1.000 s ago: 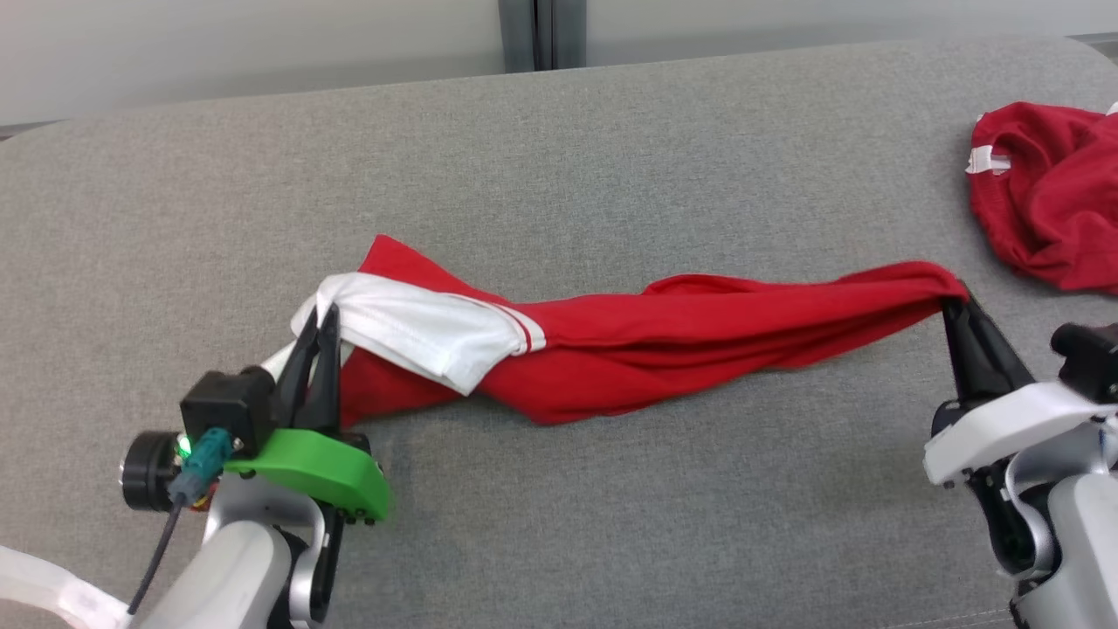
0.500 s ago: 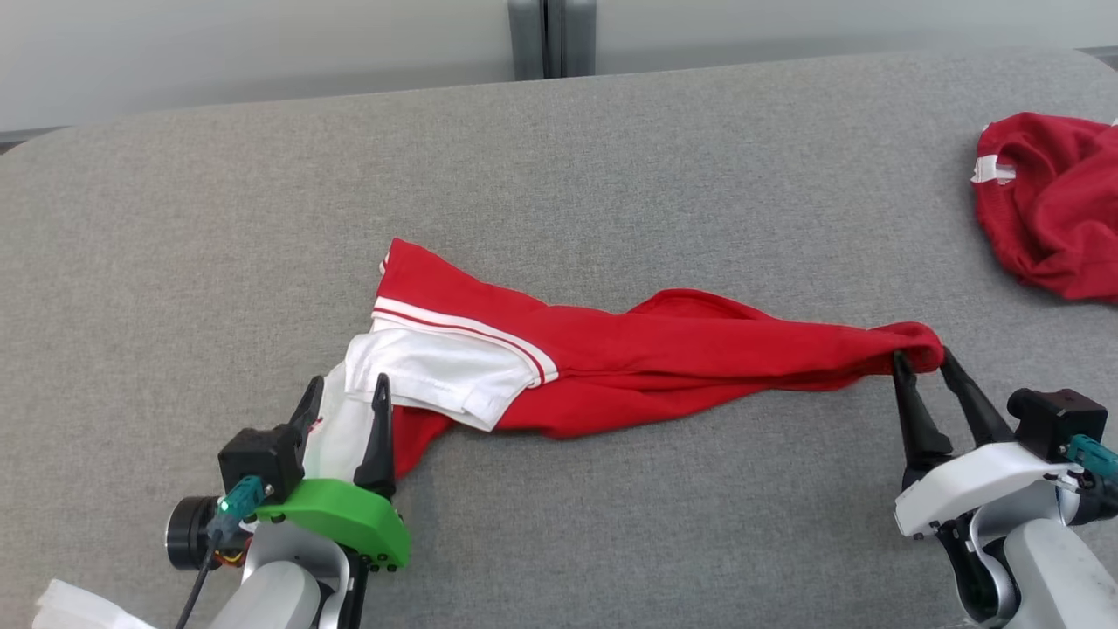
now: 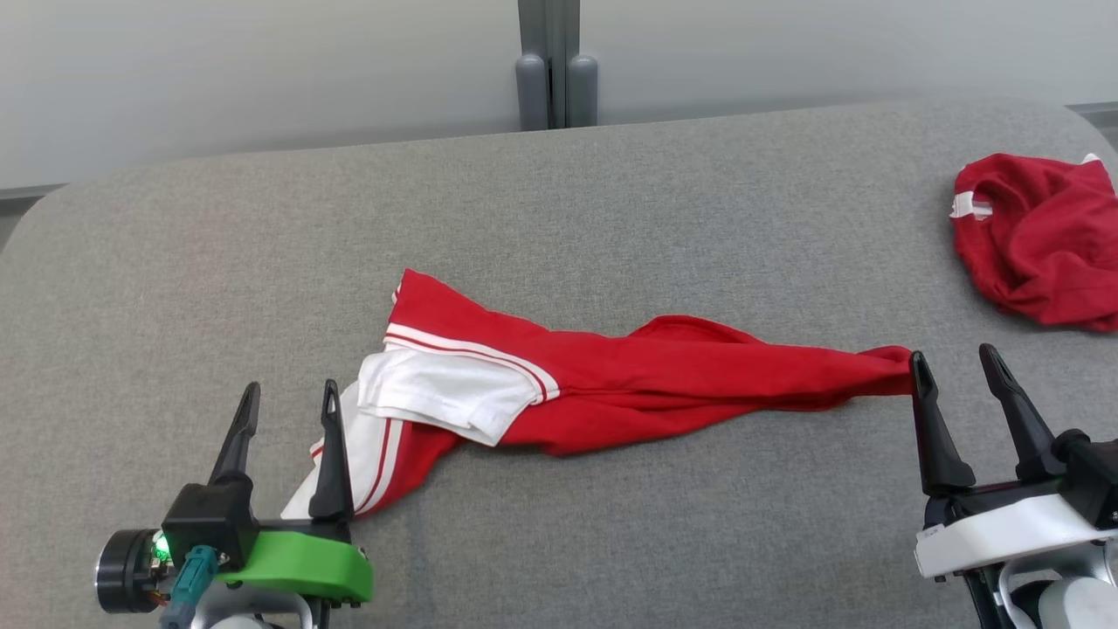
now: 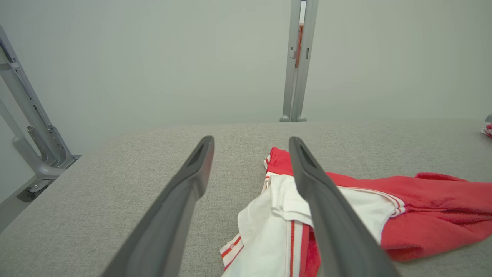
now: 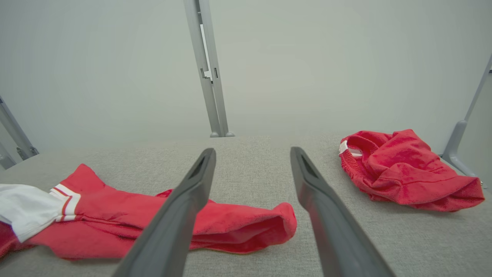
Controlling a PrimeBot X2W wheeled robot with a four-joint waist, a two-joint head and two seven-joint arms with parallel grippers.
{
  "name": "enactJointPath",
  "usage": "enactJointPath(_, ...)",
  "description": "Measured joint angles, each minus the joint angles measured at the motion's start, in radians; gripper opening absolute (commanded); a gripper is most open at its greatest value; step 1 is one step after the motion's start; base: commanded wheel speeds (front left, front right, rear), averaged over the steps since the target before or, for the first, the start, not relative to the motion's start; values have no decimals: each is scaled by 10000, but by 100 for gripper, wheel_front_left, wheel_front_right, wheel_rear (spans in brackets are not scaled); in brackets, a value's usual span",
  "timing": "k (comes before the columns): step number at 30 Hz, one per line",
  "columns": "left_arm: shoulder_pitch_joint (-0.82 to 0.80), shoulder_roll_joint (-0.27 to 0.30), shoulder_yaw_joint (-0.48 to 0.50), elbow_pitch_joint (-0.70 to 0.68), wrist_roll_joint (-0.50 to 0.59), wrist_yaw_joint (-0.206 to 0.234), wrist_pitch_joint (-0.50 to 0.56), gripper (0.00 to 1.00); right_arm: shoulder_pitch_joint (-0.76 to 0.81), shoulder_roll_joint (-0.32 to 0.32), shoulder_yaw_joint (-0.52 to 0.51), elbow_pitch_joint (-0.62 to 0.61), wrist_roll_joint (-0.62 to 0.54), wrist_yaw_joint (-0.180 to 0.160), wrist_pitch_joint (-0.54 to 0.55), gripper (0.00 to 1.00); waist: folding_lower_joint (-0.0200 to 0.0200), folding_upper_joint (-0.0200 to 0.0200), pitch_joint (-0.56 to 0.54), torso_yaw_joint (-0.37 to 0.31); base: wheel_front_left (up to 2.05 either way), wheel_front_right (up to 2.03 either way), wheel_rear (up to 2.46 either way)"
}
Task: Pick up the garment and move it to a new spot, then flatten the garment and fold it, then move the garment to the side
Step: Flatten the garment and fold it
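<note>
Spreading across most of the head view, a grey fabric-covered surface (image 3: 611, 218) bears a red garment (image 3: 664, 380), which lies at the centre as a long, twisted, rumpled band running from about 8 o'clock to 3 o'clock. Its white sleeve (image 3: 445, 397), edged with red and white stripes, is folded over the 8 o'clock end. A second red garment (image 3: 1039, 240) sits crumpled at 2 o'clock, well apart from the first. At 7 o'clock the left gripper (image 3: 291, 389) has its jaws spread wide and grips nothing; its inner finger crosses the white striped hem in this view, and whether it touches the cloth cannot be told. At 4 o'clock the right gripper (image 3: 952, 355) is likewise spread and empty, its inner fingertip just beside the garment's red end. A grey metal post (image 3: 556, 65) stands at 12 o'clock beyond the far edge.
</note>
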Motion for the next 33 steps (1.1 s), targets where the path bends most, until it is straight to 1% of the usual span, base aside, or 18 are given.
enactJointPath(5,380,343,-59,-625,144,217,345,100,570,270,-180,-1087,-251,0,650,100,0,0,-223,-25,0,0,0)
enactJointPath(8,492,395,-77,-832,146,291,441,100,711,410,-226,-1406,-267,0,851,100,0,0,-239,1,0,0,0)
enactJointPath(15,558,437,-82,-961,136,376,525,100,873,541,-297,-1670,-265,0,1055,100,0,0,-269,30,0,0,0)
enactJointPath(24,542,571,-230,-1022,209,374,721,100,931,550,-313,-1747,-251,0,1116,100,0,0,-227,23,0,0,0)
enactJointPath(26,398,596,-366,-1005,211,219,938,100,927,546,-320,-1770,-245,0,1131,100,0,0,-168,28,0,0,0)
enactJointPath(28,43,587,-591,-928,167,-29,1384,100,913,541,-318,-1787,-236,0,1143,100,0,0,-86,35,0,0,0)
enactJointPath(33,-965,451,-991,-280,-366,-646,2918,100,734,468,-280,-1835,-207,0,1187,100,0,0,193,46,0,0,0)
